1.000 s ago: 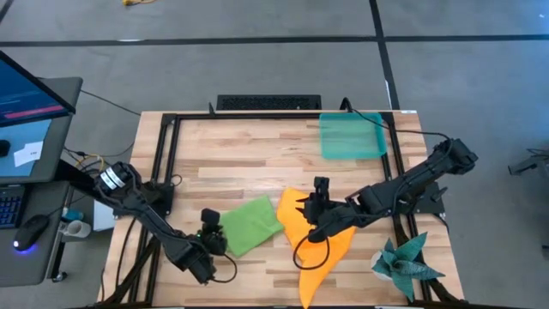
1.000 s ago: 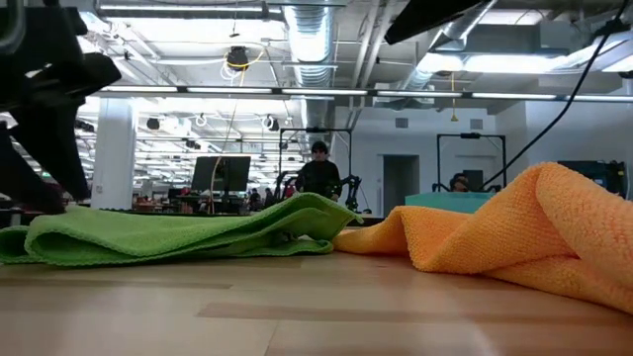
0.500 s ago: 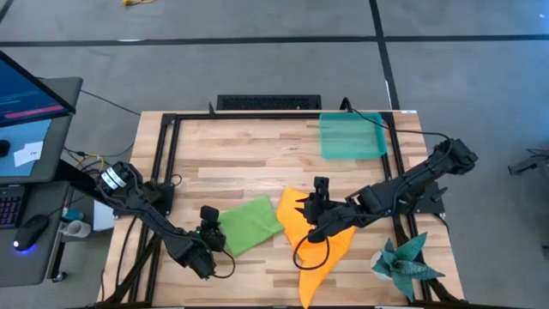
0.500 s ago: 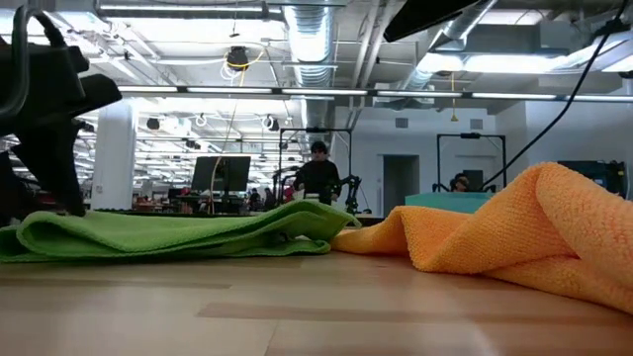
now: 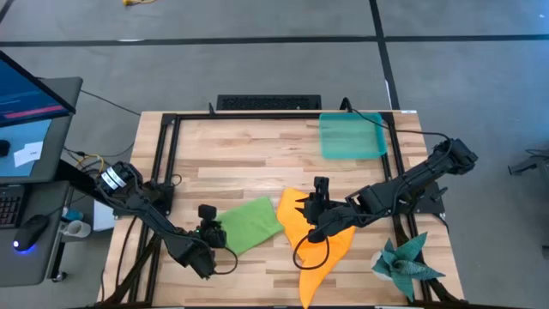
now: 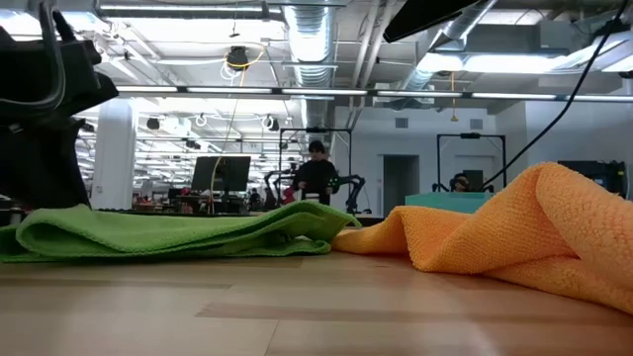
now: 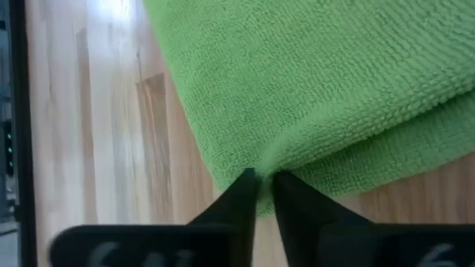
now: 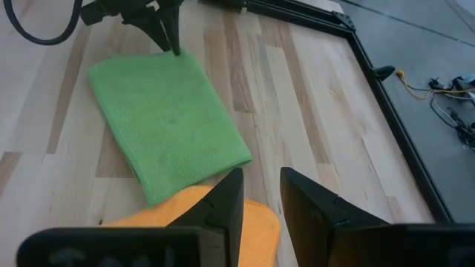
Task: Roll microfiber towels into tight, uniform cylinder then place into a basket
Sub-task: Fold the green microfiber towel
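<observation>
Green towel (image 5: 250, 225) folded flat; orange towel (image 5: 316, 240) crumpled beside; teal basket (image 5: 350, 136) apart.

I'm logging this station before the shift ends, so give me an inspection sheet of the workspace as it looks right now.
Surface: wooden table in a black frame.
Job's things: green towel folded flat; orange towel crumpled, overlapping its edge; teal basket at the far right corner, nothing in it.
Clutter: dark teal spiky potted plant at the near right corner.
Hands: left hand pinching the green towel's corner; right hand over the orange towel, fingers apart.
Cables: black cable loops on both arms.
Surroundings: monitor left of the table; people in the room behind.
</observation>
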